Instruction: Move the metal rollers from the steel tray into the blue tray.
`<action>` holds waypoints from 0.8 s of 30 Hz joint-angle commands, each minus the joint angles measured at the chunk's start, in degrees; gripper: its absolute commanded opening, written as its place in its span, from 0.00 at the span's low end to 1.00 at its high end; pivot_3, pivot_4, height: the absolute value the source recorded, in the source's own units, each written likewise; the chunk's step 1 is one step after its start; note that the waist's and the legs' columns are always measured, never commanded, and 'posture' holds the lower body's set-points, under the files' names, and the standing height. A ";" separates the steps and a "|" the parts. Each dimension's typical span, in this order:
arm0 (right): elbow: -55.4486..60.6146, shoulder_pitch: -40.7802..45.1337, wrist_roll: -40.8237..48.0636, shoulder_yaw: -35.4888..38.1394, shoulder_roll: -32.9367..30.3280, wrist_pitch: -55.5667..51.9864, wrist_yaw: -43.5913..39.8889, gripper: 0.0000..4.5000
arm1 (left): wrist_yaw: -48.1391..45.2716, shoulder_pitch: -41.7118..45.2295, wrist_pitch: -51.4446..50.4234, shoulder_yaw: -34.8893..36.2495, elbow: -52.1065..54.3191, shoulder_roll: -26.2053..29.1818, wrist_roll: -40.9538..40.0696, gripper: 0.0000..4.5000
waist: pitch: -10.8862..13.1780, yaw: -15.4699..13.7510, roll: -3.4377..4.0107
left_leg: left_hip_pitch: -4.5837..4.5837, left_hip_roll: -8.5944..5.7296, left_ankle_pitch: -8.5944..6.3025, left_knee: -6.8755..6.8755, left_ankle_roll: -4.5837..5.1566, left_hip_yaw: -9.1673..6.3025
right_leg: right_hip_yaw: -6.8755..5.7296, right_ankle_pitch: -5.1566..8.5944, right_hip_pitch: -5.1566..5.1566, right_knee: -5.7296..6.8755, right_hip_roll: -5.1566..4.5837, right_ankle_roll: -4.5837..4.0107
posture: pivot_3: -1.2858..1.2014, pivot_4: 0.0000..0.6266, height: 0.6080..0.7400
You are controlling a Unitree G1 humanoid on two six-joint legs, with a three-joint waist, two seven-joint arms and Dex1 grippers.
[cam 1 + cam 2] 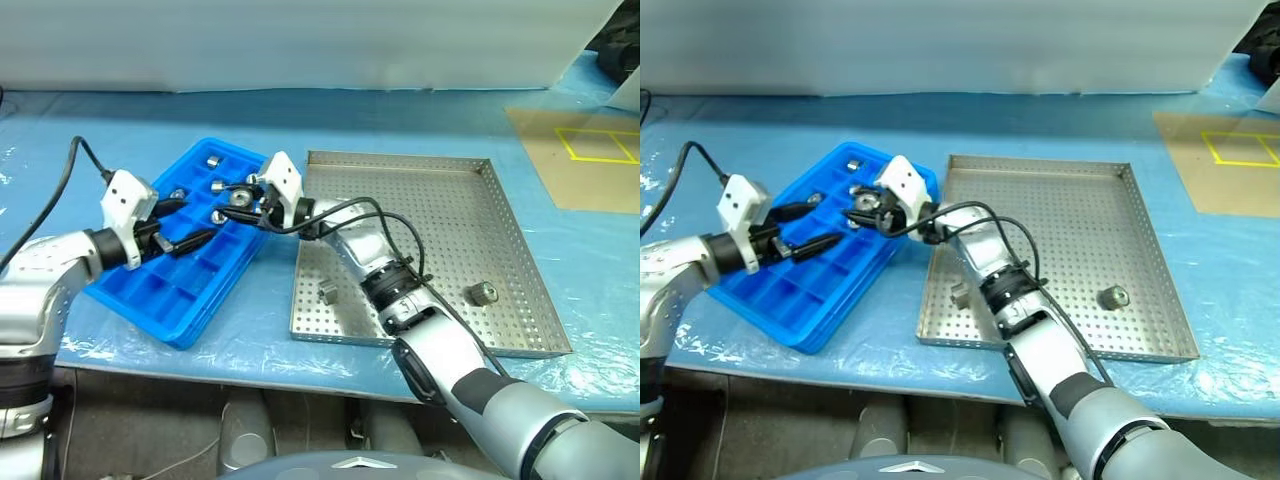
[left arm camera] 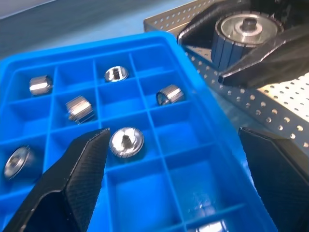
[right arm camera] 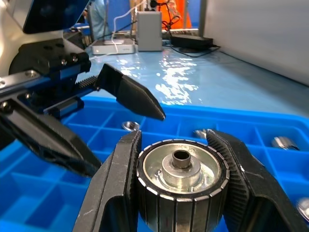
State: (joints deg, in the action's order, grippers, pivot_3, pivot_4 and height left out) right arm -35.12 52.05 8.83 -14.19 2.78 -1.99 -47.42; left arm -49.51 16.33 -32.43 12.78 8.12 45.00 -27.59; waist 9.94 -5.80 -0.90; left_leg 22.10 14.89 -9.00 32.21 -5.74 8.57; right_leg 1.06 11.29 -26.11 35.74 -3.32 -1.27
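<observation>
two metal rollers (image 1: 483, 293) on the steel tray (image 1: 520, 250), one roller (image 3: 181, 186) gripped in the right claw (image 1: 240, 198) over the blue tray (image 1: 150, 295), left claw (image 1: 190, 225) spread wide.

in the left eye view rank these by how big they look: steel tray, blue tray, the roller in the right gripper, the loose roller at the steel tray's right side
1. steel tray
2. blue tray
3. and 4. held roller in the right gripper and loose roller look about alike, so no ranking.

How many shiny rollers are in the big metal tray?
2: one roller by the tray's near-left edge, another near its right side. The right arm may hide more.
</observation>
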 commanded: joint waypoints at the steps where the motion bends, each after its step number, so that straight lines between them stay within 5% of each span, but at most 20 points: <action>1: 7.24 -1.45 0.87 1.74 -2.04 -3.09 0.24 0.38 | -1.35 2.31 2.29 -0.66 -1.39 0.36 0.55 1.00 | -0.01 0.21 -0.01 | -0.03 0.00 0.01 0.00 -0.02 -0.01 | 0.00 0.00 0.02 0.02 0.01 0.00 | 0.55 0.24 1.00; 13: 6.74 -0.68 -0.75 1.38 -0.88 -3.94 1.23 0.38 | -2.02 6.10 5.30 -0.62 -5.42 0.94 1.66 1.00 | -0.01 1.37 -0.01 | -0.08 -0.01 0.02 -0.05 -0.03 0.00 | 0.06 0.00 0.01 0.00 0.04 0.00 | 0.56 0.24 1.00; 24: 10.45 -4.67 0.39 4.34 -6.86 -6.88 1.65 0.38 | -1.86 2.96 3.46 0.41 -2.61 1.35 0.90 1.00 | -0.01 0.35 -0.01 | -0.07 0.00 0.02 -0.02 -0.03 -0.01 | 0.03 0.00 0.03 0.02 0.03 0.00 | 0.56 0.24 1.00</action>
State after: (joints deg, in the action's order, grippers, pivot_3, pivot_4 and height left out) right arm -28.27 47.38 7.85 -11.50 -3.96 -8.39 -45.91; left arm -51.21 19.29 -29.28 11.40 3.30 45.12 -26.12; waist 9.93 -5.44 -0.91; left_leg 22.03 14.89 -8.98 32.19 -5.77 8.57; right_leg 1.09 11.29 -26.07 35.76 -3.29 -1.27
